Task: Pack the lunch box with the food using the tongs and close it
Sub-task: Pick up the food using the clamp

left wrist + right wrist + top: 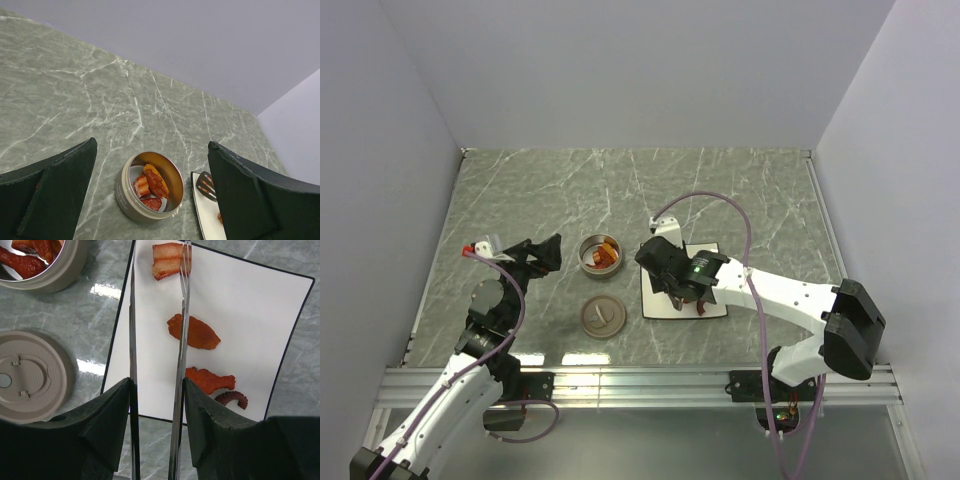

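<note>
Pinching slender silver metal tongs (183, 300), our right claw (157, 390) faces the striped reddish food piece (167, 262) straight ahead, at their tips.

A grey-green, white-veined marble tabletop (720, 190) sits between plain pale lilac-grey walls (640, 70) on three sides, evenly lit.

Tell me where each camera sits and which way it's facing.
Top external: above and behind the bases, looking down on the table; both arms show, left pincer and right pincer included.
Left wrist: low on the left arm, facing across the table at the lunch box; its open fingers frame the view.
Right wrist: looking down along the tongs over the plate; its fingers grip them.
Shared: both wrist views catch the lunch box and plate.
</note>
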